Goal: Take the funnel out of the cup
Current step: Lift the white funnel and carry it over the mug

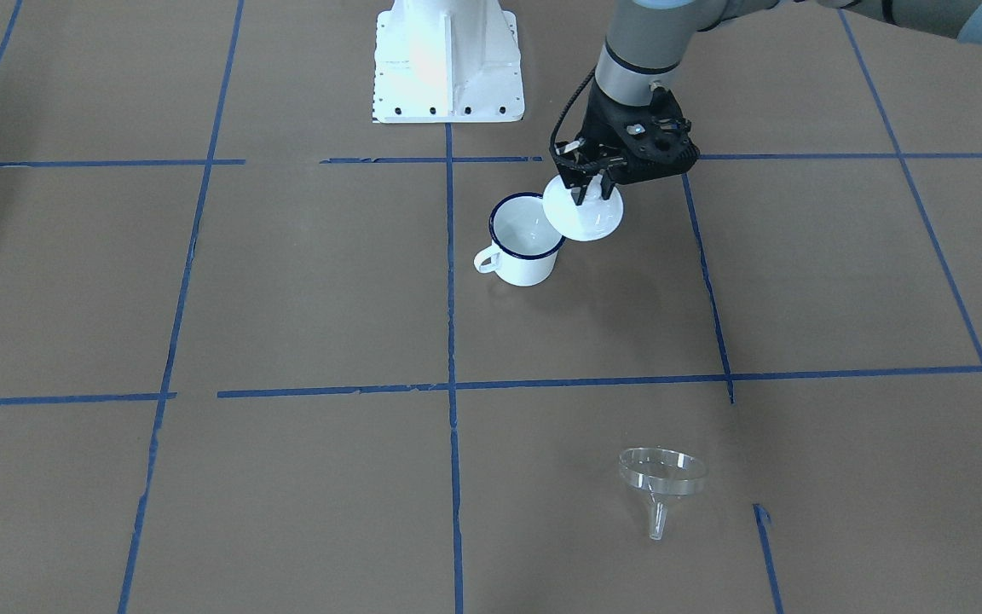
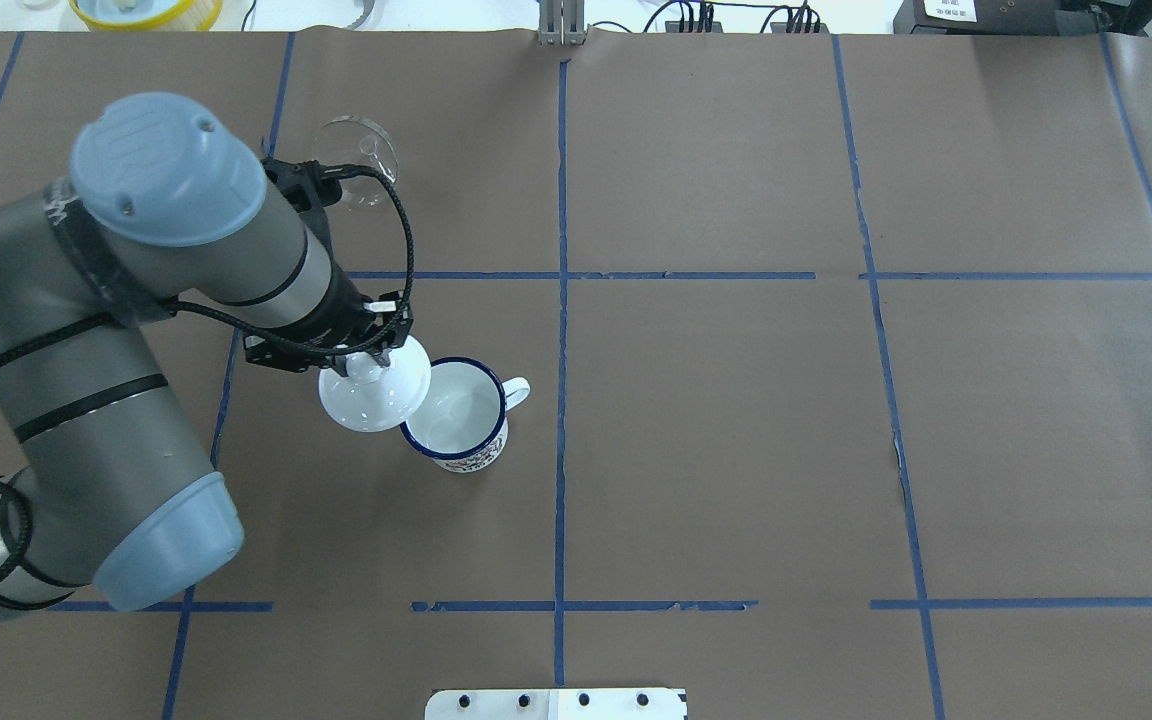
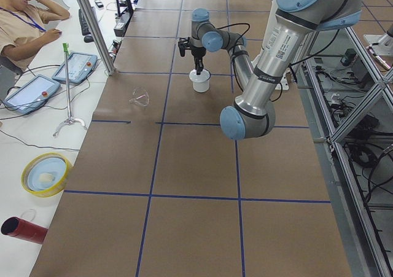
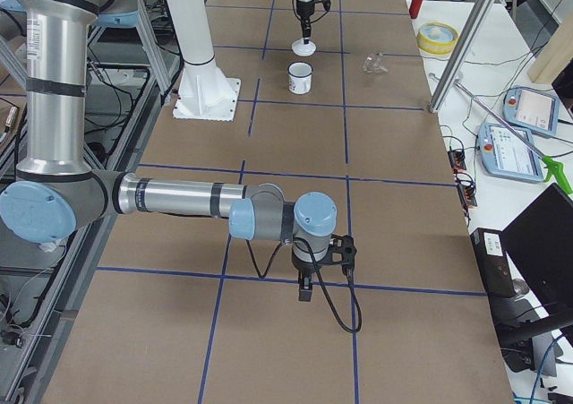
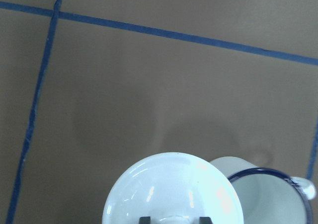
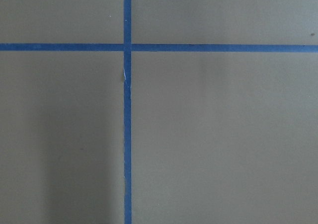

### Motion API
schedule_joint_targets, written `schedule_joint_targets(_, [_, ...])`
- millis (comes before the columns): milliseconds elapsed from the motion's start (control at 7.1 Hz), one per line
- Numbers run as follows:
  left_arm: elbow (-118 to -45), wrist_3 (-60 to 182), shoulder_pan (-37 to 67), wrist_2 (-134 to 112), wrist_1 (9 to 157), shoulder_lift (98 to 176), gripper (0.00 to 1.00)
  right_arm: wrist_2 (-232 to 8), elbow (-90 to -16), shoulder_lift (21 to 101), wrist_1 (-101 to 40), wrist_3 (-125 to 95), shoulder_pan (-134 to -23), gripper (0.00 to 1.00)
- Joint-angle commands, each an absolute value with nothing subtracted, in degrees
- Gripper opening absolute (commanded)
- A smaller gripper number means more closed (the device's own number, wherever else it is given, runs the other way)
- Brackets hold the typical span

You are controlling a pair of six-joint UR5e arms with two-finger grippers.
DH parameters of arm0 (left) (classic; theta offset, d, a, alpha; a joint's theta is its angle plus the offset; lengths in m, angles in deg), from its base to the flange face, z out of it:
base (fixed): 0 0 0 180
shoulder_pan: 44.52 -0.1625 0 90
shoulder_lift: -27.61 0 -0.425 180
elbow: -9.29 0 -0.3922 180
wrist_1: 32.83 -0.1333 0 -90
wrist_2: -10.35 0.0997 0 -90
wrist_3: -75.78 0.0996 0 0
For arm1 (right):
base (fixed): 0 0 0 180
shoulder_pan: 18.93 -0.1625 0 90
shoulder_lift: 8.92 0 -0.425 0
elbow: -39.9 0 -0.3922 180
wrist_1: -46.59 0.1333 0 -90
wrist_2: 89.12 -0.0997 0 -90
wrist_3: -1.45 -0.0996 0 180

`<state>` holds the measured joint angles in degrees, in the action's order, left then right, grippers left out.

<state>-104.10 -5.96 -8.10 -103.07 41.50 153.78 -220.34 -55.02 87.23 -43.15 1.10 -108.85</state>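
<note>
The brown desk is divided into squares by blue tape lines. The left arm reaches over it and points its left tool downward. The right arm stretches low over another part of the desk, well apart from everything else. The right tool shows only from the side, so I cannot tell how far it is open.

The cup stands upright on the desk near the robot's base, its mouth uncovered and nothing visible inside. The left tool's fingers are clamped narrowly around the knob of a white lid. It holds the lid just beside the cup, on the robot's left. The lid's edge overlaps the blue rim in the views, but I cannot tell whether the two touch.

The funnel is out of the cup and lies tipped on the desk. Its spout points toward the operators' side. It is well apart from the left tool and the cup, farther from the robot's base.
</note>
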Motion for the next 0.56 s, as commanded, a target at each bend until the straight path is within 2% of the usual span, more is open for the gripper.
schedule_joint_targets(0, [-95.7, -12.9, -10.6, -103.0, 40.6, 161.3, 0.00, -220.3, -55.0, 87.2, -43.2, 1.1, -108.8, 1.00])
schedule_joint_targets(423, [-95.4, -13.1, -12.4, -102.7, 40.7, 160.2, 0.00, -220.3, -55.0, 87.2, -43.2, 1.1, -108.8, 1.00])
